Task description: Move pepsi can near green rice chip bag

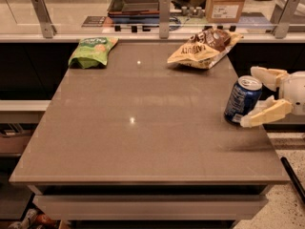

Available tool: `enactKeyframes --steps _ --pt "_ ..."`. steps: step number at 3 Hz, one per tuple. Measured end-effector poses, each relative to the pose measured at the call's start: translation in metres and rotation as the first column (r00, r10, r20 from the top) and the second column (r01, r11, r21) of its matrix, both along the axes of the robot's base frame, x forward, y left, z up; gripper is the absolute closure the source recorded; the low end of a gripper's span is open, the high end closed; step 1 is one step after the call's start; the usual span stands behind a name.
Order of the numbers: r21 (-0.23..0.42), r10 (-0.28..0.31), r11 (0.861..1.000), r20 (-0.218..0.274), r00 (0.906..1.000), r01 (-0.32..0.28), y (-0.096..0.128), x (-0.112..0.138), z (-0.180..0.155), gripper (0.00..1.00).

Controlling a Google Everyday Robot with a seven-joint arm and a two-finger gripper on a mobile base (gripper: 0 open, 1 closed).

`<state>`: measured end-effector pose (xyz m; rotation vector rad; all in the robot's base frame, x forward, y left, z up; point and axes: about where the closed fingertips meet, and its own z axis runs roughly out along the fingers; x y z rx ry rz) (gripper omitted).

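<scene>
The pepsi can point(242, 100), dark blue with a silver top, stands at the right edge of the table point(143, 128), leaning slightly. The green rice chip bag point(92, 52) lies at the table's far left corner, far from the can. My gripper point(248, 97) reaches in from the right with its cream fingers spread. One finger point(266, 75) is behind the can and the other finger point(267, 114) is in front of it, so the can sits between the fingertips. The jaws are open and not closed on the can.
A yellow and brown snack bag point(205, 49) lies at the far right of the table, behind the can. A counter with a glass barrier on metal posts point(164, 15) runs along the back, holding a cardboard box point(226, 4) and a dark tray point(136, 4).
</scene>
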<state>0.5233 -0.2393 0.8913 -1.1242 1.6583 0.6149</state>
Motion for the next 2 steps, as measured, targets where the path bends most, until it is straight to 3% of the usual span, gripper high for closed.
enactKeyframes --steps 2 --pt "0.001 0.009 1.0 -0.001 1.0 -0.009 0.0048 0.0009 -0.0003 0.41"
